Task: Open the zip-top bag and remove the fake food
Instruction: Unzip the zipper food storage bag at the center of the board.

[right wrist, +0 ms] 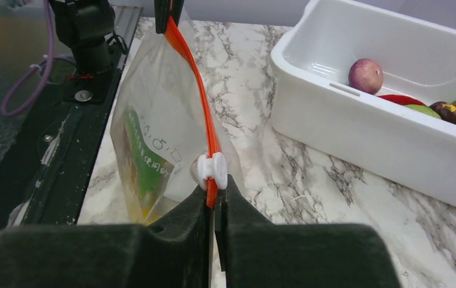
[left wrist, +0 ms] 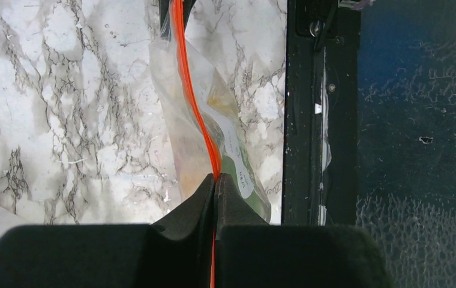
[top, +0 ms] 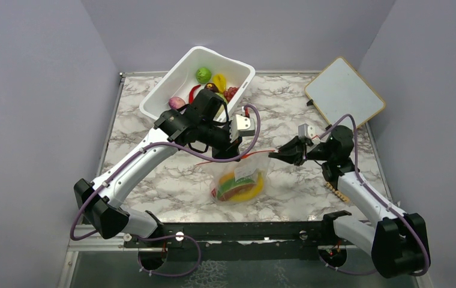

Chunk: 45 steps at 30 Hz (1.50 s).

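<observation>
Overhead, the zip-top bag (top: 240, 180), fake food (top: 237, 187) inside, is held up near the middle of the desk's near edge. Only the wrist views show the grips: the left gripper (left wrist: 215, 180) pinches its orange strip (left wrist: 192, 102), and the right gripper (right wrist: 215, 193) clamps the strip beside the white slider (right wrist: 212, 168).

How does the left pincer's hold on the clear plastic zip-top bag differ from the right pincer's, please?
The left pincer clamps bare orange-red zip strip; the right pincer clamps it right beside the white slider. The left pincer holds the strip of the clear plastic zip-top bag near its middle, the right pincer the right end. Both are shut on the strip.
</observation>
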Each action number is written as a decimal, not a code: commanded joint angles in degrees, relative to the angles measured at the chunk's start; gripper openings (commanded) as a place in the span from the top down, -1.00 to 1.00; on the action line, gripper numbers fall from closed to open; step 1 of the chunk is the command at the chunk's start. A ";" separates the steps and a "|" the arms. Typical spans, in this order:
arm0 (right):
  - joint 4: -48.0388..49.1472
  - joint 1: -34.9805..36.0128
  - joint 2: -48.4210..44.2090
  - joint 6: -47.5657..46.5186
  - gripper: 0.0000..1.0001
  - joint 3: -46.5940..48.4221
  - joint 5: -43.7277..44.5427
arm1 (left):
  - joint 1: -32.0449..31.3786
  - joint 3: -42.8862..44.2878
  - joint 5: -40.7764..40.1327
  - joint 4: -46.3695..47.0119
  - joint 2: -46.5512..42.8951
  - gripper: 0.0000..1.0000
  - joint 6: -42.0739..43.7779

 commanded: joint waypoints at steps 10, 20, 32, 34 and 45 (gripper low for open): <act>4.22 0.31 -3.16 13.18 0.98 -2.35 6.92 | -0.48 -1.12 -5.79 7.53 -0.63 0.01 -3.45; -0.50 0.31 -4.83 21.27 0.98 -3.02 9.43 | -0.75 -14.31 3.03 52.00 -2.67 -0.98 -19.38; -6.36 0.31 -5.88 18.20 0.98 -1.42 8.51 | -5.90 -15.53 5.42 62.87 3.56 -0.81 -16.25; -6.68 0.31 -5.83 18.10 0.98 -1.36 8.36 | -5.92 -14.89 5.24 60.68 4.24 -0.73 -15.91; -7.87 0.31 -7.53 16.81 0.98 -1.68 8.80 | -6.71 -13.47 3.81 55.57 7.87 -0.01 -16.78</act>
